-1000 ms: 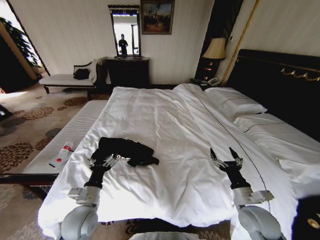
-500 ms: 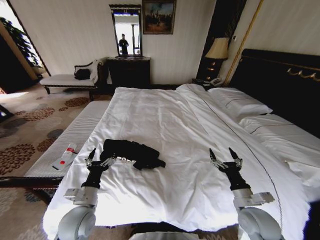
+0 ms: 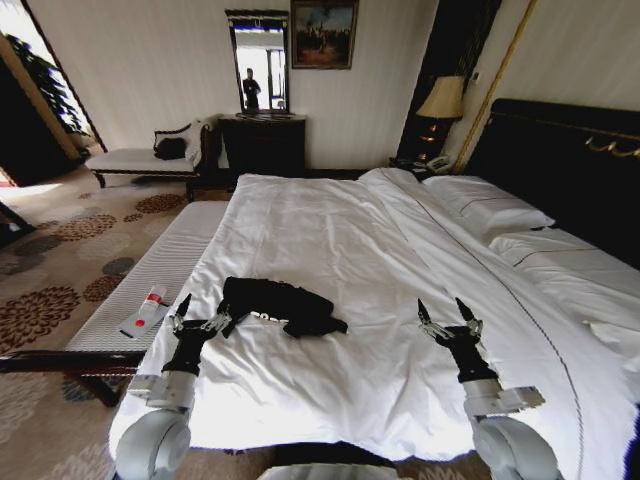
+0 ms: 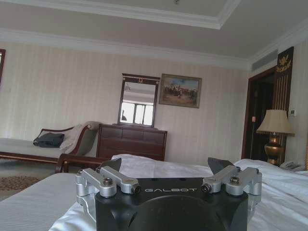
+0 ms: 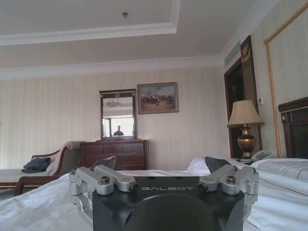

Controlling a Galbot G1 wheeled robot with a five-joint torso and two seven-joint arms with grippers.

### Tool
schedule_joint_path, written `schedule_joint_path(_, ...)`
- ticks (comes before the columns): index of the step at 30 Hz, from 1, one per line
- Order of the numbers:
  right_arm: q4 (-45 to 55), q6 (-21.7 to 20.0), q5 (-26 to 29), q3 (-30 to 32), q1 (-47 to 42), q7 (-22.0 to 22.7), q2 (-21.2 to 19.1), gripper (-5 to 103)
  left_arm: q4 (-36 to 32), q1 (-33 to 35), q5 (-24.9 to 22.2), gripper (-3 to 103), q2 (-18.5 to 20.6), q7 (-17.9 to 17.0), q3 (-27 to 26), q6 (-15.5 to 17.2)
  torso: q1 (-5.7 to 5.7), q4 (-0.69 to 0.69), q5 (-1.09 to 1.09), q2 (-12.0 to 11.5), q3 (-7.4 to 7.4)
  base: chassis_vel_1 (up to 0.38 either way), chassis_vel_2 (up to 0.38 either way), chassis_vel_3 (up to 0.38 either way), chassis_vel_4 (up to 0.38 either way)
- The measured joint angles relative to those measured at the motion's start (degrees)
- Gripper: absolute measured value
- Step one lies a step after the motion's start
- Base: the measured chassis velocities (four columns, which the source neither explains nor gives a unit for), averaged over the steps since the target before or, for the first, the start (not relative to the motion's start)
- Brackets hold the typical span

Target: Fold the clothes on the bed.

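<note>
The clothes are one black T-shirt, lying crumpled on the white sheet of the bed near its foot, with a bit of white lettering showing. My left gripper is open and empty, just off the shirt's left edge and low over the sheet. My right gripper is open too, well to the right of the shirt above bare sheet. In the left wrist view the left gripper has its fingers spread; the right wrist view shows the right gripper the same way.
A white-cushioned bench runs along the bed's left side, with a small white-and-red tube on it. Pillows and a dark headboard are at the right. A chaise, dresser and lamp stand by the far wall.
The whole picture has shifted right, so the camera has moved. My left gripper, earlier at the shirt's left part, now sits just clear of its left edge. Both grippers stay open.
</note>
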Motion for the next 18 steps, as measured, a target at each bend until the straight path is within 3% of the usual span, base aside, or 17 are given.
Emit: schedule_joint_path(18,-0.77,0.75,0.11,-1.19,0.94,0.49,-0.2,100,0.17,0.16,0.01,100,0.15,0.05,-0.98,0.0,0.01,0.0,0.01,0.0,0.0,-0.025,0.038,0.022,-0.035)
